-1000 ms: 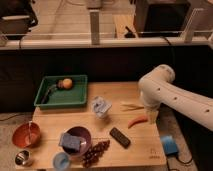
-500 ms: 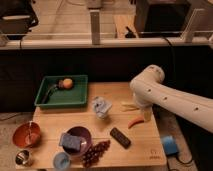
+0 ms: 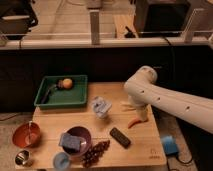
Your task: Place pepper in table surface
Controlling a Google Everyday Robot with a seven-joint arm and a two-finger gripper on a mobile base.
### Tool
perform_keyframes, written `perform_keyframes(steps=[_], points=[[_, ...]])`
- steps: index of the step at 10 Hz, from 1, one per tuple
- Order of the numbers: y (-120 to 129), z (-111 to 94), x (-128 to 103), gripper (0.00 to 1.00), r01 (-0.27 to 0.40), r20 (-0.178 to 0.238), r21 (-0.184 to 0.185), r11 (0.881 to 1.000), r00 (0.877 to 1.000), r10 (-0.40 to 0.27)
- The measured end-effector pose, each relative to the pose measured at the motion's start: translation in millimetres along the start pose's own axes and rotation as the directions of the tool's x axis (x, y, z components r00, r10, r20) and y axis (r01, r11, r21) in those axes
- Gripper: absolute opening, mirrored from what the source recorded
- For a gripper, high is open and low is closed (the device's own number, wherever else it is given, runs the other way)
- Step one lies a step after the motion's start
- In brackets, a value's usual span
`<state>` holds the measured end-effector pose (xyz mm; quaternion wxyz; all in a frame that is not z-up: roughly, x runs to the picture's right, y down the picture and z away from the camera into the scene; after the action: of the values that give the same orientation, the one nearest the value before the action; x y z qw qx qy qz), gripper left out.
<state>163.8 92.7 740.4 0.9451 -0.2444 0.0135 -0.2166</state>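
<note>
The pepper [image 3: 134, 122], small, orange-red and curved, lies on the light-brown wooden table surface [image 3: 102, 131] right of centre. My gripper [image 3: 142, 114] hangs at the end of the white arm [image 3: 165, 97], directly over the pepper's upper right end and well above it. A pale yellow-green slender item [image 3: 127, 104] lies just left of the gripper, partly hidden by the arm.
A green tray [image 3: 75, 95] holding a round orange fruit [image 3: 66, 83] stands at the back left. A crumpled packet [image 3: 101, 107], a black bar [image 3: 120, 137], a purple bowl [image 3: 80, 136], grapes [image 3: 95, 152], a red bowl [image 3: 26, 135], a metal cup [image 3: 22, 158] and a blue block [image 3: 169, 145] are around.
The arm has swung left, and the gripper has shifted slightly left toward the pepper. The pepper lies in the same spot on the table.
</note>
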Motion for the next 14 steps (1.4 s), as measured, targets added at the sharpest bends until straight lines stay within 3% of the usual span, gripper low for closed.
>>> perform_keyframes(steps=[9,14], points=[[-24,15,-22,0.80,0.096,0.008,0.047,0.994,0.995,-0.097],[-37,19,-39,0.80,0.159,0.013,0.073,0.985,0.987,-0.160]])
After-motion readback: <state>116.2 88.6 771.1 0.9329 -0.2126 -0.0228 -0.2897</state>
